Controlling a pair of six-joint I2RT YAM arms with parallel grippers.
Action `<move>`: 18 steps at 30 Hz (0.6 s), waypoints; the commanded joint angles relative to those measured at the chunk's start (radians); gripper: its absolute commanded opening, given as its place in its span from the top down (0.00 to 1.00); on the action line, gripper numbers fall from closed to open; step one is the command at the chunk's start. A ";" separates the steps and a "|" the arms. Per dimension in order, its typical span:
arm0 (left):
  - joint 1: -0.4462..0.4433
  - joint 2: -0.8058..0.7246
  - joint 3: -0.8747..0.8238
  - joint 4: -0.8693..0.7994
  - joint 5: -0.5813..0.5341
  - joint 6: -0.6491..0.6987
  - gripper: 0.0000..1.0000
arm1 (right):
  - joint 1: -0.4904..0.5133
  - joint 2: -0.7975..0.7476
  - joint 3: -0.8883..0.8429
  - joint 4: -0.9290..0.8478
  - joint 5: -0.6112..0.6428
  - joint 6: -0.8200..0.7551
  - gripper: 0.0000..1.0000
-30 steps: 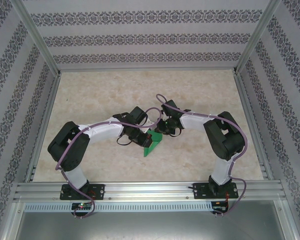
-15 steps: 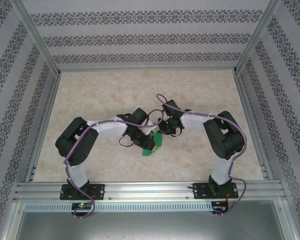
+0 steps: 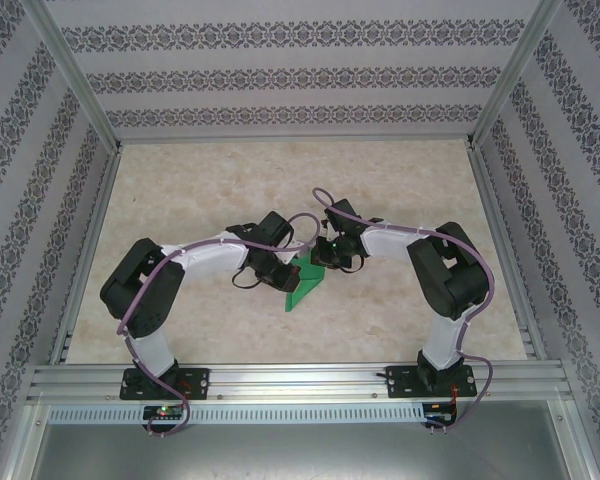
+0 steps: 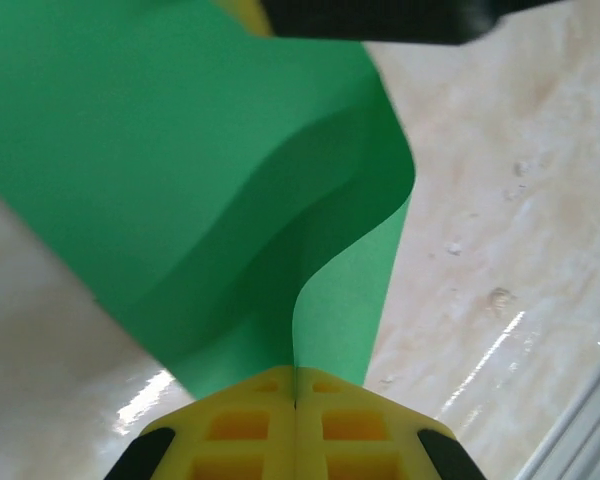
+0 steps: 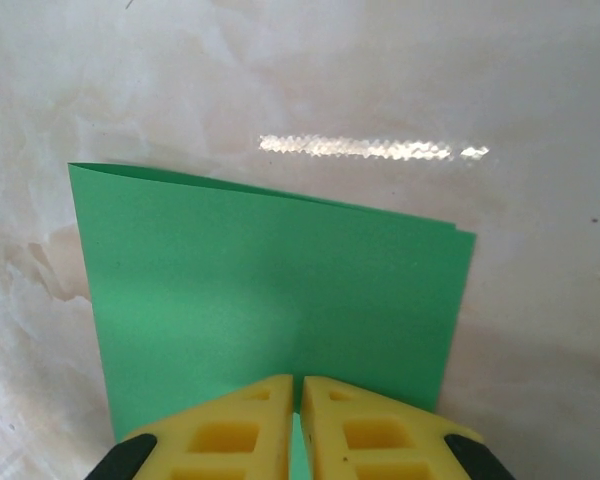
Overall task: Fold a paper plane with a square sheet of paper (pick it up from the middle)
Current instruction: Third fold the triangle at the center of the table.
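Note:
The square sheet of paper (image 3: 305, 287) is bright green and doubled over into a rectangle; it has no dart shape. It rests between both grippers on the marble tabletop. My left gripper (image 3: 288, 281) is shut on one edge, and the paper (image 4: 180, 180) bows in a wave away from the yellow fingers (image 4: 240, 425). My right gripper (image 3: 323, 264) presses down on the sheet with its jaws almost closed. In the right wrist view the two layers of the sheet (image 5: 270, 290) meet at the far edge. The right gripper's dark body (image 4: 380, 18) shows at the top of the left wrist view.
The beige marble tabletop (image 3: 220, 190) stretches around the arms. Patterned walls and aluminium posts (image 3: 80, 90) enclose it on three sides. An aluminium rail (image 3: 300, 380) runs along the near edge, holding both arm bases.
The left gripper, which had pushed right over the paper half a second ago, has drawn back left. The sheet is spread out again between the grippers. The right arm holds still.

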 commanded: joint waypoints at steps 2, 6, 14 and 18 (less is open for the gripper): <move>0.014 0.040 0.028 -0.012 -0.045 0.009 0.99 | 0.010 0.033 -0.015 -0.047 0.037 -0.022 0.87; 0.013 0.046 0.032 0.002 -0.068 0.010 0.99 | 0.011 0.032 -0.014 -0.046 0.033 -0.021 0.87; 0.015 0.056 0.026 0.020 -0.075 0.024 0.99 | 0.019 0.033 -0.015 -0.034 0.023 -0.019 0.87; 0.014 0.037 0.023 0.042 -0.060 0.036 0.99 | 0.020 0.033 -0.020 -0.032 0.022 -0.020 0.87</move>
